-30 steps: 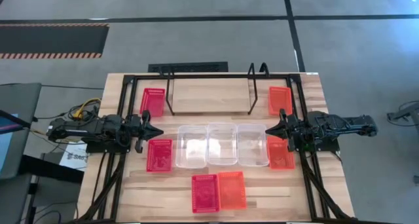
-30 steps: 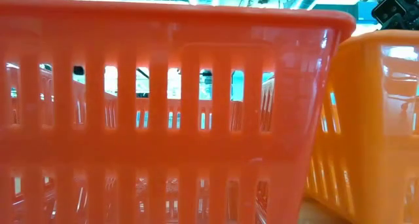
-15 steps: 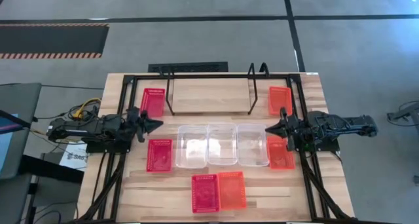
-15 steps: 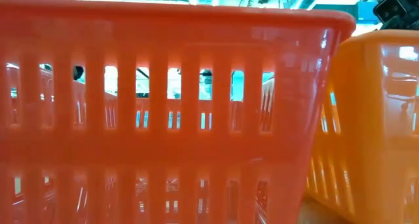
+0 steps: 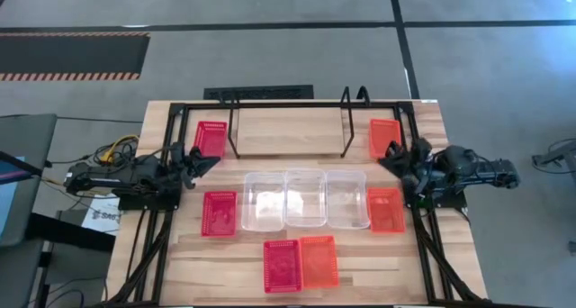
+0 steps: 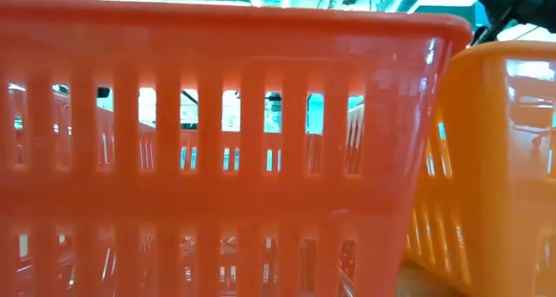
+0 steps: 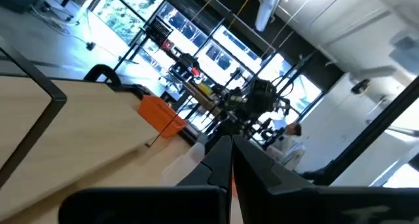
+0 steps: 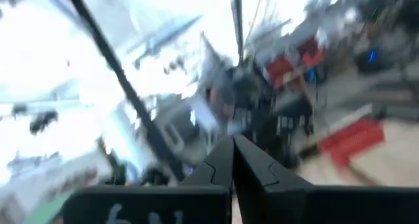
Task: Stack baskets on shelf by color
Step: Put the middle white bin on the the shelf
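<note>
Three clear baskets (image 5: 304,198) sit side by side at mid-table. Red baskets lie at the far left (image 5: 211,139), the left (image 5: 220,212) and the near edge (image 5: 282,265). Orange baskets lie at the far right (image 5: 385,137), the right (image 5: 386,209) and the near edge (image 5: 318,261). The black rod shelf (image 5: 288,123) stands at the far side with nothing on it. My left gripper (image 5: 207,161) hangs shut beside the far red basket. My right gripper (image 5: 389,155) hangs shut beside the far orange basket. Both sets of fingers show pressed together in the wrist views (image 7: 230,149) (image 8: 232,149).
The black tubular frame (image 5: 288,104) bearing the arms rims the table's far edge and sides. In the low view the near red basket (image 6: 217,141) and the orange one (image 6: 495,158) fill the picture. Bare wood lies between the shelf's uprights and along the near corners.
Both grippers have swung from the clear baskets' ends toward the table's far edge and tipped upward. The left one now stands by the far red basket. The right one has drawn back toward the right edge, by the far orange basket. No basket has moved.
</note>
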{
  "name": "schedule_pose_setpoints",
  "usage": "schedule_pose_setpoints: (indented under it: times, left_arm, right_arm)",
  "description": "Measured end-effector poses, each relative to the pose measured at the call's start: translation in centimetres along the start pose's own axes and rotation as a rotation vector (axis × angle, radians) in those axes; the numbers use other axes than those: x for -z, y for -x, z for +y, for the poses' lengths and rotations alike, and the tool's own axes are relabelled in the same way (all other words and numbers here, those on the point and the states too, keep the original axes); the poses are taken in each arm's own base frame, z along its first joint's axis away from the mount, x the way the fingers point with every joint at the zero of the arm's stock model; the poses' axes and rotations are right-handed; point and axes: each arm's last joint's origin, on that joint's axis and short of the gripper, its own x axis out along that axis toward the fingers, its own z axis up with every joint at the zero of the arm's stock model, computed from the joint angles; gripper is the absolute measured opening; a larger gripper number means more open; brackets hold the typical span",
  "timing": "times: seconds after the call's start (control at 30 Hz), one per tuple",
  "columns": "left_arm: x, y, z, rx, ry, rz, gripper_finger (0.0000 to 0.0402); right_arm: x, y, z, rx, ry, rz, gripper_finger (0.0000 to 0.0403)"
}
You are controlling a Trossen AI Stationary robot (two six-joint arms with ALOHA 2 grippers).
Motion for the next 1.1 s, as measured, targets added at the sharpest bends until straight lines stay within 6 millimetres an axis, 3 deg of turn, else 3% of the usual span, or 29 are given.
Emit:
schedule_pose_setpoints:
  times: [0.23,0.4,0.57,0.9,1.1]
  left_arm:
    - [-0.4,-0.1,-0.5,-0.09,-0.059,0.135,0.0]
    - [-2.0,-1.3,-2.7,-0.209,-0.153,0.358,0.0]
    - [-3.1,-4.8,-5.7,-0.238,-0.272,0.576,0.0]
    - [-3.2,-14.0,-10.7,-0.155,-0.56,0.849,0.0]
    - [-2.7,-16.0,-11.4,-0.19,-0.632,0.963,0.0]
  right_arm:
    - [-0.4,0.0,-0.2,0.063,-0.258,-0.087,0.0029]
    - [-1.5,-0.4,0.7,-0.057,-0.198,-0.175,0.0025]
    - [-2.9,-1.1,1.9,-0.136,-0.062,-0.269,0.0018]
    - [-6.2,-3.7,5.3,-0.233,0.093,-0.222,0.0027]
    - [-8.1,-5.3,7.1,-0.248,0.14,-0.162,0.0028]
